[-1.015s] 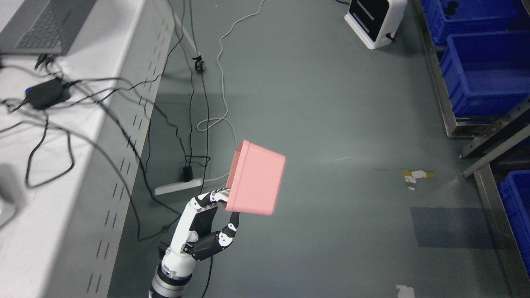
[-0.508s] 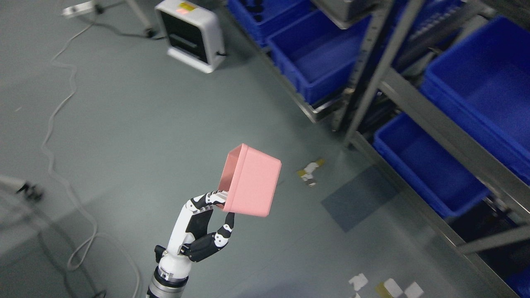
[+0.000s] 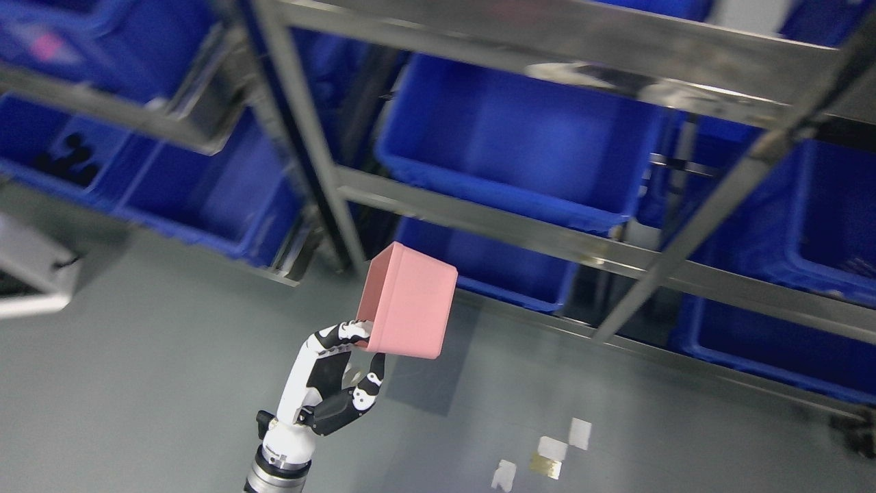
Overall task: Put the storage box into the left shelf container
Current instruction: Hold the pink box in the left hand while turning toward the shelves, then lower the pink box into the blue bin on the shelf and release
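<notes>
A pink storage box [image 3: 410, 308] hangs tilted in the air, one side facing me and its opening turned away to the upper left. My left hand [image 3: 366, 348] is shut on its lower rim, fingers over the edge and thumb underneath. Behind it stands a metal shelf [image 3: 479, 220] with blue containers: one on the left [image 3: 198, 198], a large one in the middle [image 3: 520, 137], one low behind the box [image 3: 493, 270]. The box is in front of the shelf, outside every container.
More blue containers [image 3: 821, 226] fill the shelf's right side, behind a slanted metal post [image 3: 691, 233]. A white device [image 3: 27, 274] sits at the left edge. Bits of tape [image 3: 547, 452] lie on the grey floor [image 3: 137, 383].
The camera has swung from the table and floor round to the shelf, so the whole picture shifted. The left hand keeps the pink box at nearly the same spot in the picture.
</notes>
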`<state>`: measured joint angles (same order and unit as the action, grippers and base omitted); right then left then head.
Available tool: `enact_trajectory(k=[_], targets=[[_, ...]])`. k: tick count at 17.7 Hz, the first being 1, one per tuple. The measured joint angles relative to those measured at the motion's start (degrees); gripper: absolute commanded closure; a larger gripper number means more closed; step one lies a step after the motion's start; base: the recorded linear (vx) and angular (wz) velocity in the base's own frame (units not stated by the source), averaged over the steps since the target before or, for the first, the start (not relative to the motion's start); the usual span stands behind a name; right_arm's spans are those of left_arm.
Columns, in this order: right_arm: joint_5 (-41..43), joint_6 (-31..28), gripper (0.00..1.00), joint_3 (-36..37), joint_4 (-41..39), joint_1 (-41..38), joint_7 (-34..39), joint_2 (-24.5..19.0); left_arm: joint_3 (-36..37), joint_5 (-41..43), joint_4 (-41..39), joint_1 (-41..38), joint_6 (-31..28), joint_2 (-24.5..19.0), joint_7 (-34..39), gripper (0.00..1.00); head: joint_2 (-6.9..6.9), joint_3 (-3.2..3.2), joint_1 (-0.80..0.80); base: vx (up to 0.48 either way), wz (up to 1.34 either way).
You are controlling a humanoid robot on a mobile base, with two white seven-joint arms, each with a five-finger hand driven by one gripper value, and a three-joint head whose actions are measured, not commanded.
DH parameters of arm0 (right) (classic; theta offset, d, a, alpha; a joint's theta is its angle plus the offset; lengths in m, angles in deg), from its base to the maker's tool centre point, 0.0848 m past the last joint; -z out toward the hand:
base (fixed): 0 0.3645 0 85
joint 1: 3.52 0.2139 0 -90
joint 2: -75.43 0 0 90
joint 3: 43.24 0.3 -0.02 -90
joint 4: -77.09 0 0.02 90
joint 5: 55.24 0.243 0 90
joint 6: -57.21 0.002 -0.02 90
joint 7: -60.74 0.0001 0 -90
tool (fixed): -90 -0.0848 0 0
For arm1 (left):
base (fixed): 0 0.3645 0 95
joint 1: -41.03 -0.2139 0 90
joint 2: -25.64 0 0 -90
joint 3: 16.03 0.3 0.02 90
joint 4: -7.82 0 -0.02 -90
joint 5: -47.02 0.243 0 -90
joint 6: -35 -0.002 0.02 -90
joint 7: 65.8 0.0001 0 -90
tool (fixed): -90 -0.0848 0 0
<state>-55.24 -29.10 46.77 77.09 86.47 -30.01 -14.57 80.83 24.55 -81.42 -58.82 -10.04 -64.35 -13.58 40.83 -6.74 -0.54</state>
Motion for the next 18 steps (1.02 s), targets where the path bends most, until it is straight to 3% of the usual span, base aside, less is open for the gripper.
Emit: enact_trajectory(k=[11,18], targets=[[0.0,0.0,0.00,0.0,0.0,0.0,0.0,0.0,-3.7,0.1,8.2,8.9,0.1,0.0,0.2,0.94,-0.01,0.00,0.00,0.126,-0.53],[0.0,0.0,0.00,0.0,0.0,0.0,-0.3,0.0,-9.0,3.0,18.8,21.9,-15.3,0.0,0.3,0.93,-0.02,0.00,0.00,0.020,-0.07]])
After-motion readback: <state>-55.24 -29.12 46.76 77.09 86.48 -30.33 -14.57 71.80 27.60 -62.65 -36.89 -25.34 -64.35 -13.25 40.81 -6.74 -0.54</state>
